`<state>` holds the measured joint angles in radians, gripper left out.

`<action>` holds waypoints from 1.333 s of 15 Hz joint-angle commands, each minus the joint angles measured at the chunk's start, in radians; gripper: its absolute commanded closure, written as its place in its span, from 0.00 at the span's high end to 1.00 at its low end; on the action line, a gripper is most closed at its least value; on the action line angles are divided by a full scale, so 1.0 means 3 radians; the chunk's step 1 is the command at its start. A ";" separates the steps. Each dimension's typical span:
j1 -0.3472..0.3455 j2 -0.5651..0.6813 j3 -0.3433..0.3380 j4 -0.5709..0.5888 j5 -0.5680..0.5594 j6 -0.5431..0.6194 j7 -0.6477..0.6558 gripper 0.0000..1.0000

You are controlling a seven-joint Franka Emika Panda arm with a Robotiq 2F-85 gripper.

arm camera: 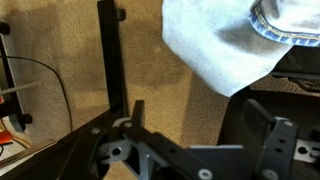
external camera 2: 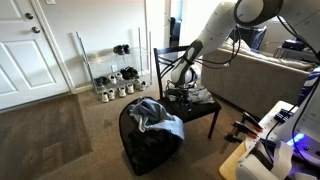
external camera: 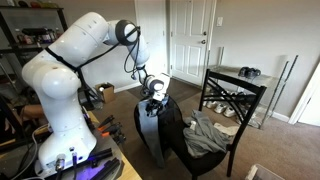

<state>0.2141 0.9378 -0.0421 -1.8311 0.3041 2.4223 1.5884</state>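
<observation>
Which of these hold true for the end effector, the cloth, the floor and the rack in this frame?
1. The end effector is open. True.
2. It grips the cloth. False: in the wrist view the cloth is clear of its fingers, which hold nothing.
3. The floor is tiled. False: it is carpet.
4. Shoes stand on the rack. True.
</observation>
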 commanded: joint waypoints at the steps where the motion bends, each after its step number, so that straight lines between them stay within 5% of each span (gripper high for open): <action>1: -0.0026 0.0006 0.0027 0.0011 -0.0038 -0.0002 0.0024 1.00; 3: -0.0026 0.0006 0.0027 0.0011 -0.0038 -0.0002 0.0024 1.00; 9: -0.0357 0.0365 0.0533 0.0185 0.0751 0.0689 -0.0005 1.00; 20: -0.0457 0.0644 0.0702 -0.0065 0.1342 0.1657 -0.0043 1.00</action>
<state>0.1065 1.1506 0.1329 -1.7928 0.6557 2.8381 1.5941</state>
